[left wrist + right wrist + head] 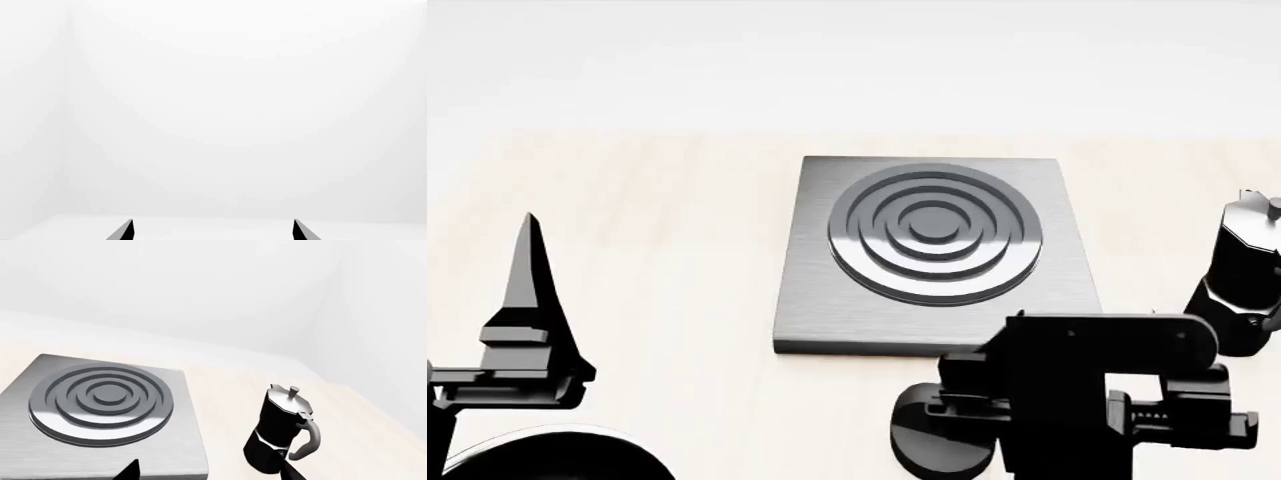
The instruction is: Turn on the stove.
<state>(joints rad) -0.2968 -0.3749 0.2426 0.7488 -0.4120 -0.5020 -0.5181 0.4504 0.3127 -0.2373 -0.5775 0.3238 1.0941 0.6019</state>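
The stove lies flat on the pale wooden table, near the middle of the head view, a square grey metal slab with a raised burner of concentric rings set on its far half. In the right wrist view the same slab fills the lower left part of the picture, with the ringed burner on it. The knob cannot be made out for certain; a round black shape shows at the slab's near edge, partly behind the right arm, and what it is cannot be told. The right gripper hangs over the near right corner of the slab, a dark blocky mass; only two dark fingertips show at the edge of its wrist view, set apart with nothing between them. A black moka pot stands upright on the table to the right of the slab, apart from it, its handle pale grey. The left gripper is raised well left of the slab, one pointed finger upward; its wrist view shows two tips spread wide before a white wall.
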